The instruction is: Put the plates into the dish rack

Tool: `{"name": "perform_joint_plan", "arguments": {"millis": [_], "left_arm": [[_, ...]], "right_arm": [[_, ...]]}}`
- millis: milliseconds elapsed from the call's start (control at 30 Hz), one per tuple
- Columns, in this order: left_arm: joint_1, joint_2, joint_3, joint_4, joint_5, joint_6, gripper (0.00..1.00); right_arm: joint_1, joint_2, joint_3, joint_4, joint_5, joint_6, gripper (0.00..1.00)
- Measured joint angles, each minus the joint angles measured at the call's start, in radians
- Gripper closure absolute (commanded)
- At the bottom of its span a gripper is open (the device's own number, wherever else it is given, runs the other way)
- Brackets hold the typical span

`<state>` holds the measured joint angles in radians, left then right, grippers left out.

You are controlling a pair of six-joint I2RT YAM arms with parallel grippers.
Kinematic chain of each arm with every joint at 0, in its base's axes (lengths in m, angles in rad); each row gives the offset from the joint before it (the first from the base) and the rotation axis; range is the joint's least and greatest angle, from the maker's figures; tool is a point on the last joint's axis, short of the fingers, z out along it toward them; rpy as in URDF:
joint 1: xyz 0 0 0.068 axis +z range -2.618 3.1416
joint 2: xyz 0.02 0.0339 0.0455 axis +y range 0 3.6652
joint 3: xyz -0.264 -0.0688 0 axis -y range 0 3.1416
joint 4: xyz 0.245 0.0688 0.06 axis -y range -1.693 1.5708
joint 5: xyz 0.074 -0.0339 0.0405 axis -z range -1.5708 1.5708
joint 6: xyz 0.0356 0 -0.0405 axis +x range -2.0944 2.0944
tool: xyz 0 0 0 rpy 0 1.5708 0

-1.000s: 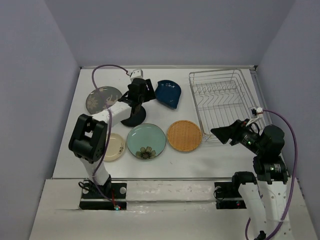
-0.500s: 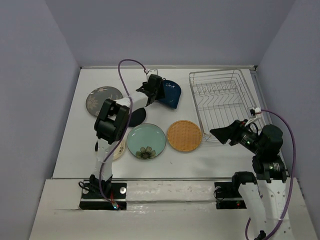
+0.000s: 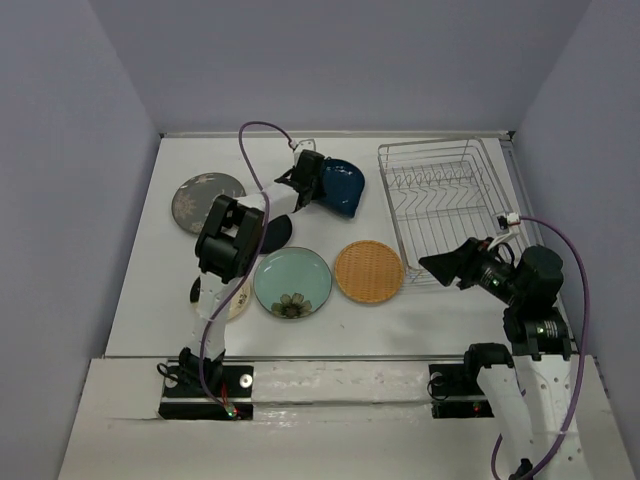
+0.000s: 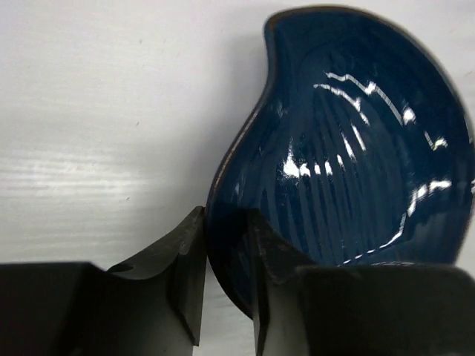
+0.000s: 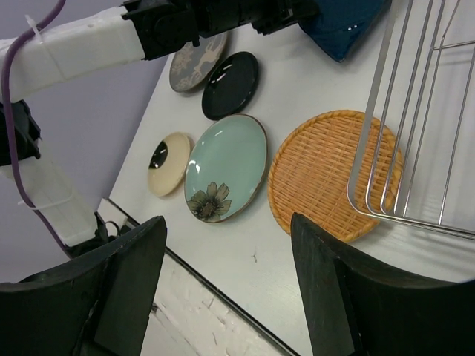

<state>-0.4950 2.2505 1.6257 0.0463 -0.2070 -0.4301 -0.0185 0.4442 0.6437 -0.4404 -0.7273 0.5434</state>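
Six plates (image 3: 292, 282) lie on the table (image 3: 160, 270), all left of the dish rack (image 3: 443, 146). The dark blue plate (image 4: 356, 148) sits far-centre, hollow side up, its long axis slanting away from my left end effector (image 4: 226, 230). My fingers (image 4: 185, 267) straddle its near rim, but I cannot tell if they pinch it. A bare strip of table separates that plate from the rack. The rack's long axis runs near-to-far along the right edge. My right end effector (image 5: 226, 222) hangs off the rack's near corner, jaws apart, gripping nothing.

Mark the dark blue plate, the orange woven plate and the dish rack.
dark blue plate (image 4: 356, 148): left wrist view, ribbed inner surface.
orange woven plate (image 3: 369, 271): top external view, centre.
dish rack (image 3: 440, 200): top external view, middle tine rows.
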Motion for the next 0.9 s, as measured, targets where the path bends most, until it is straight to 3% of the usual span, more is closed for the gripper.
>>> {"name": "perform_joint_plan", "arguments": {"millis": [33,200,400,733,900], "left_arm": [[0.004,0.000,-0.001,0.018,0.011,-0.017,0.94],[0.035,-0.050,-0.065,0.194,0.084,-0.086,0.95],[0.066,-0.200,-0.300,0.267,0.098,-0.110,0.94],[0.089,-0.703,-0.654,0.257,0.091,-0.117,0.94],[0.077,-0.985,-0.778,0.312,0.164,-0.165,0.94]], "right_arm": [[0.000,0.002,0.000,0.001,-0.002,0.000,0.27],[0.000,0.018,0.000,0.003,-0.005,0.006,0.27],[0.000,0.048,-0.001,0.040,-0.022,0.029,0.27],[0.010,0.198,0.029,0.165,-0.050,0.084,0.19],[0.138,0.300,0.092,0.249,0.008,0.108,0.14]]}}
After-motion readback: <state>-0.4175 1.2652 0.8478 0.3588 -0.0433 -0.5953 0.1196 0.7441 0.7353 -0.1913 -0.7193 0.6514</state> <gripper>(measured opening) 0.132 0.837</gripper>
